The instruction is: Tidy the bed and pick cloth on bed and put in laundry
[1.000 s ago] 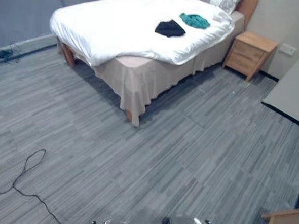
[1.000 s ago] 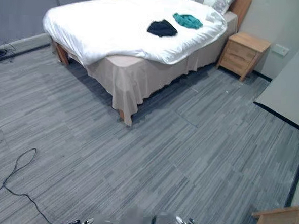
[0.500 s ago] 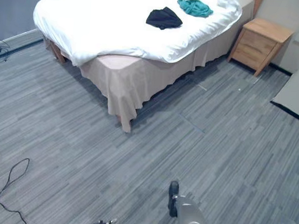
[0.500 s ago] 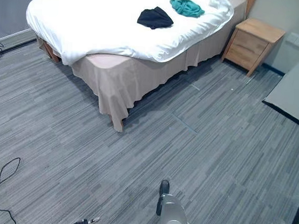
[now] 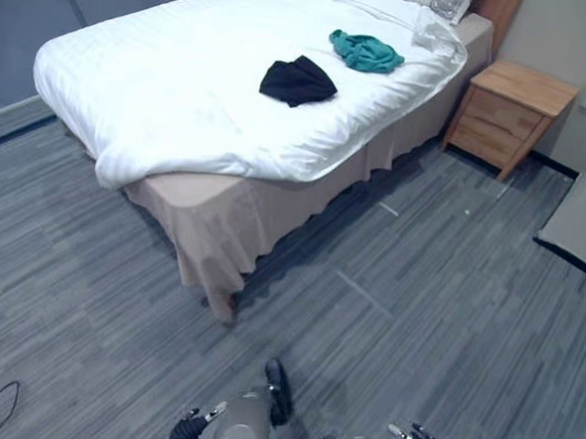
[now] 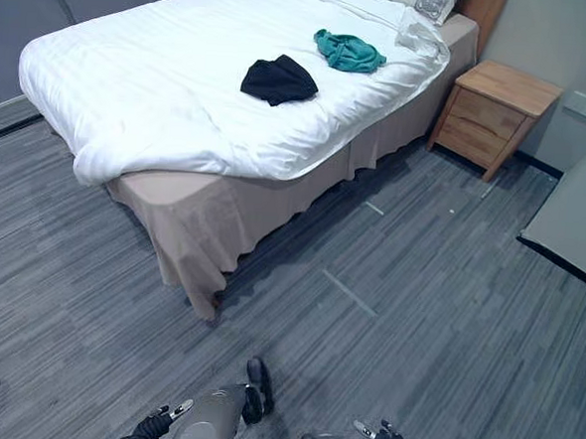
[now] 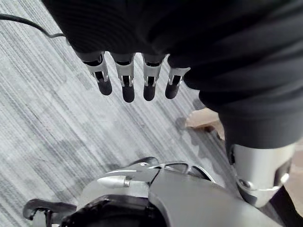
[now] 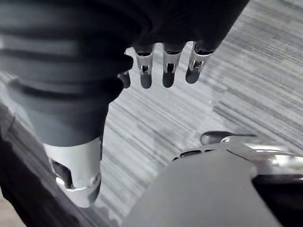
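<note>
Black cloth (image 5: pixel 298 81) lies on bed (image 5: pixel 161 102); left robot hand (image 7: pixel 124 79), right robot hand (image 8: pixel 169 66) hang relaxed.

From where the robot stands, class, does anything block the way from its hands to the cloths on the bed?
No object does. Only floor lies between the left hand, right hand and the bed; the black cloth and green cloth lie well up the white duvet.
</note>
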Robot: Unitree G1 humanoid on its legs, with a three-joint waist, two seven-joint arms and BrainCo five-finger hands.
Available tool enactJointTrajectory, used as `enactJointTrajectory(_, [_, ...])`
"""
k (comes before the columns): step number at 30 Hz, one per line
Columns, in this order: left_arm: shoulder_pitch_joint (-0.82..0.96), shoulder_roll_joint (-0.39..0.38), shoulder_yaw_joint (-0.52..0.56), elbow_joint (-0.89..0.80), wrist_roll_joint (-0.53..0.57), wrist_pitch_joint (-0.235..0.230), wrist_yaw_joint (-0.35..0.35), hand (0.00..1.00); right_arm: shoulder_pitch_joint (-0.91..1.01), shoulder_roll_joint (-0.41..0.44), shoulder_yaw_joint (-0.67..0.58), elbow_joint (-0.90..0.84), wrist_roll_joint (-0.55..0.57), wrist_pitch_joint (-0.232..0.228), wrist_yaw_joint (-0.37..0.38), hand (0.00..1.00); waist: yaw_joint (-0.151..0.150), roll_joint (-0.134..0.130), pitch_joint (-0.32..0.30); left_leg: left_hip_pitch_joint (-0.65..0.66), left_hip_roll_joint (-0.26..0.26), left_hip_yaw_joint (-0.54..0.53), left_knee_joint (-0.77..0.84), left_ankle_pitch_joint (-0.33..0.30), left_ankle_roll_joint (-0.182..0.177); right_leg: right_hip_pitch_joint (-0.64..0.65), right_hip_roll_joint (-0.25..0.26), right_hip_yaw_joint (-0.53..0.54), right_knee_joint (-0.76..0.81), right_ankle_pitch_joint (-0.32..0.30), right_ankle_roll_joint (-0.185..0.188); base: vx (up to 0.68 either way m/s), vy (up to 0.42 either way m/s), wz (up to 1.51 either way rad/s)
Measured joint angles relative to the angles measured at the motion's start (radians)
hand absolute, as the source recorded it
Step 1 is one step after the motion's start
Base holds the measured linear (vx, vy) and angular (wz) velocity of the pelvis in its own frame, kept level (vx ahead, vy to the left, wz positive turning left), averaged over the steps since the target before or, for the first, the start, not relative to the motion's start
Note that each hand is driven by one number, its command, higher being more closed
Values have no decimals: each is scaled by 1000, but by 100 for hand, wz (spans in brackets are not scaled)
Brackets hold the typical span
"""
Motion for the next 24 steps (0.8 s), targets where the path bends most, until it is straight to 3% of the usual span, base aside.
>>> enactJointTrajectory(1, [-8, 7, 2, 5, 0, 8, 3, 0, -15, 13, -1, 1, 0, -3, 9, 0, -7, -11, 7, 35, -18, -18, 0, -18, 1, -54, -48, -18, 149, 7, 11, 451, 141, 39])
enactJointTrajectory(3, [-14, 10, -10, 10, 0, 6, 4, 0, -22, 14, -6, 1, -5, -13, 26, 0, 2, -13, 19, 158, -28, -99, -38, -36, -9, -74, -95, -66, 218, -1, -9, 581, 50, 55])
enactJointTrajectory(6, [-21, 10, -23, 15, -1, 0, 0, 0, -21, 11, -6, -2, 8, -32, 20, 0, -5, 20, 32, 271, 10, -192, -105, -47, -53, -100, -81, -96, 85, -3, -21, 412, -78, 75])
enactJointTrajectory(8, [-51, 22, -29, 17, -3, 0, -2, 0, -3, 20, -8, -2, 45, -36, 16, 0, -6, 5, 27, 291, 32, -288, -129, -57, -88, -156, -74, -54, -116, 32, -18, 369, -199, 129])
enactJointTrajectory(10, [-75, 28, -29, 19, 0, 0, -10, 0, 25, 30, -21, 0, 90, -24, 3, 0, -9, -6, 23, 275, 42, -406, -118, -74, -128, -210, -66, 132, -326, 153, -19, 323, -259, 145])
enactJointTrajectory(12, [-60, 30, -24, 22, 5, 0, -18, 0, 47, 46, -47, 2, 111, -15, -6, 0, -15, -13, 18, 280, 51, -462, -96, -98, -169, -212, -65, 239, -380, 238, -13, 326, -344, 117])
enactJointTrajectory(14, [-16, 45, -14, 21, 4, -1, -19, 0, 60, 65, -46, 7, 118, -7, -7, 0, -16, -56, -11, 293, 53, -489, -78, -129, -219, -198, -59, 262, -414, 392, -20, 352, -433, 73])
enactJointTrajectory(15, [8, 59, 3, 24, 4, 0, -19, 0, 62, 85, -40, 23, 118, 1, -5, 0, -1, -94, -32, 304, 43, -503, -68, -152, -256, -178, -68, 239, -423, 403, -16, 358, -499, 21])
enactJointTrajectory(16, [15, 52, 17, 23, 4, -2, -20, 0, 53, 83, -41, 39, 117, 5, -3, 0, 6, -86, -36, 304, 62, -503, -53, -164, -273, -157, -56, 232, -449, 377, -24, 328, -477, 16])
enactJointTrajectory(18, [23, 3, 25, 37, 6, -7, -23, 0, 41, 27, -38, 37, 117, 9, -3, 0, -8, 5, -37, 307, 162, -504, -58, -155, -321, -94, 33, 171, -532, 391, -52, 215, -392, 26])
enactJointTrajectory(19, [23, -6, 25, 37, 6, -10, -23, 0, 41, 16, -34, 37, 117, 14, -2, 0, -9, 17, -39, 307, 177, -503, -70, -147, -333, -90, 47, 160, -545, 392, -64, 163, -368, 36])
enactJointTrajectory(20, [22, -20, 24, 37, 6, -30, -22, 0, 38, 1, -29, 39, 114, 33, 0, 0, -7, 45, -41, 311, 201, -498, -85, -129, -357, -78, 69, 145, -559, 388, -81, 78, -259, 25])
enactJointTrajectory(22, [24, -26, 21, 37, 1, -60, -12, 0, 37, -16, -30, 38, 98, 52, 18, 0, -7, 55, -42, 302, 212, -464, -76, -93, -361, -67, 75, 122, -561, 375, -102, 37, -215, 33])
enactJointTrajectory(24, [10, -28, 15, 28, -36, -125, 31, 0, 41, -17, -31, 38, 76, 72, 31, 0, -16, 54, -41, 273, 216, -380, -19, -71, -337, -49, 65, 81, -567, 351, -112, -18, -137, 58])
